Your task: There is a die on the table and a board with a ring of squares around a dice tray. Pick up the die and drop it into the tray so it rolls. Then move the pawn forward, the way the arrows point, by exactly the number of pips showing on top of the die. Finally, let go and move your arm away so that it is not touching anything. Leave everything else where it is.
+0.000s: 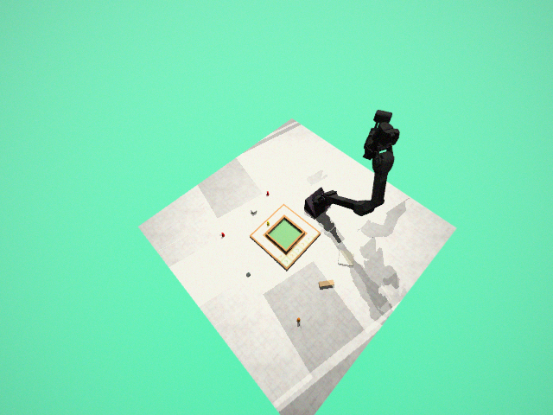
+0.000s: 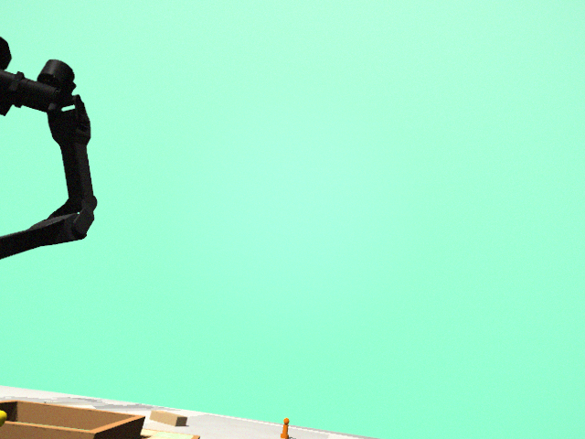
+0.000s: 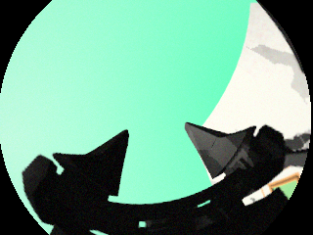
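Note:
The board (image 1: 262,241) with a ring of squares lies mid-table around the dice tray (image 1: 274,244) (image 2: 113,425). No die shows on the tray's green floor. A yellow pawn (image 1: 268,223) (image 2: 2,416) stands on the board's upper-left side. A small dark grey thing (image 1: 248,274) and a small whitish thing (image 1: 253,212) lie off the board; I cannot tell if either is the die. No pips are readable. My gripper (image 3: 156,128) is open with nothing between its fingers, held high and away from the table. Its fingertips are not clear in the top and exterior views.
Red pieces (image 1: 267,193) (image 1: 222,234) stand left of and above the board. A tan block (image 1: 326,284) (image 2: 167,418), an orange pawn (image 1: 298,320) (image 2: 284,429) and a pale square outline (image 1: 346,264) lie below and right. The arm's base (image 1: 314,203) is near the board's upper-right side.

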Controlling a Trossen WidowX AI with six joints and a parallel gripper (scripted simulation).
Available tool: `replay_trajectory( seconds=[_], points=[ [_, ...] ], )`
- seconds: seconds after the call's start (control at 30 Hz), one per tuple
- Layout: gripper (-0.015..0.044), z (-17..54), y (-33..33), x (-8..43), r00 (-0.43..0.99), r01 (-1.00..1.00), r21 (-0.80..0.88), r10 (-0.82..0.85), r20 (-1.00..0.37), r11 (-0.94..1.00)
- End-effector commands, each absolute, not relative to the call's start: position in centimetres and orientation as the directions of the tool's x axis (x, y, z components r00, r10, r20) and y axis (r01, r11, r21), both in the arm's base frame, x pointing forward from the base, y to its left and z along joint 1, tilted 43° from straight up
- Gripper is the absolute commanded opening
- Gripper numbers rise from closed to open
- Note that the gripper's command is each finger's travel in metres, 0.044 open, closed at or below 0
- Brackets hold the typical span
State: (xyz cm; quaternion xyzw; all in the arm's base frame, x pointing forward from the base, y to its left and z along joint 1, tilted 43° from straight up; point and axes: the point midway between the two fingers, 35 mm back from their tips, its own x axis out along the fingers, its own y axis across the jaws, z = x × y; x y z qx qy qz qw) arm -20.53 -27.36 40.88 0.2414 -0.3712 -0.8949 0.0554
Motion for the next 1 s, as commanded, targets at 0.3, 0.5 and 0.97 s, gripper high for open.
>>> replay_trajectory(
  seconds=[0.3,0.5,0.97],
  points=[
    [0.0275,34.2,-35.9,-14.8,-0.701,0.222,0.406,-0.434,-0.566,-0.887],
    [0.0275,28.1,-41.0,-8.3,-0.530,0.521,0.185,-0.486,-0.695,-0.833],
    [0.0275,15.4,-43.9,7.3,-0.180,0.968,-0.098,-0.367,-0.913,-0.231]
  ],
)
